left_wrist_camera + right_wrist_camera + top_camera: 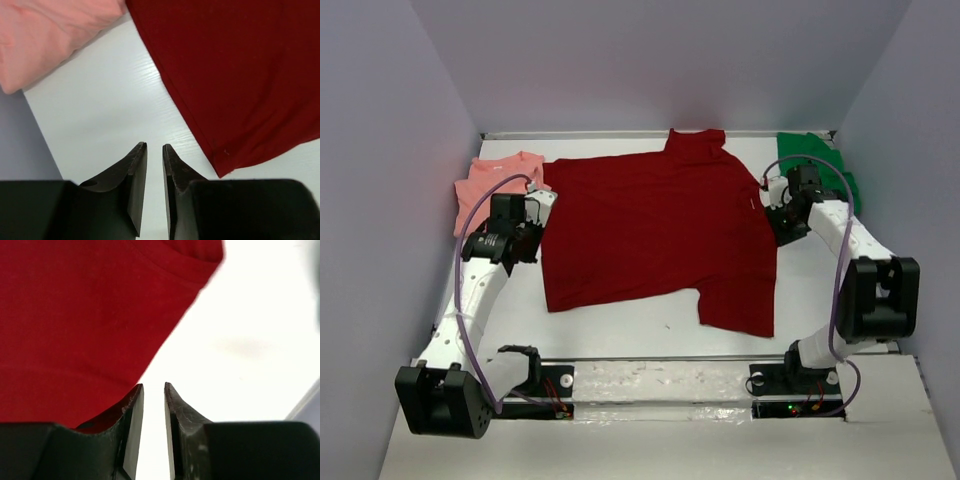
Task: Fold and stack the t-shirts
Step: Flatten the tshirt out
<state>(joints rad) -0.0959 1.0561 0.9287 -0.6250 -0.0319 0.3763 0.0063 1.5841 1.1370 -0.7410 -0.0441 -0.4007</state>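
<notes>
**Both hands slightly parted and empty, one at each side of the red shirt**

In the left wrist view, the left hand (154, 146) hangs over bare white table (105, 115). Its two dark fingers stand a narrow slit apart with nothing between them. A corner of the dark red t-shirt (240, 75) lies just to the right of the fingertips, apart from them. The salmon pink t-shirt (45, 35) lies farther off, ahead and to the left.

The right hand (153, 385) is parted just as little and grips nothing. The red cloth's edge runs slantwise beside its left finger, with bare table ahead and to the right.

From above, the red shirt lies spread out, unfolded, across the middle of the table. The pink shirt lies bunched at the far left. The bright green t-shirt (820, 160) sits in the far right corner, beyond the right hand.
</notes>
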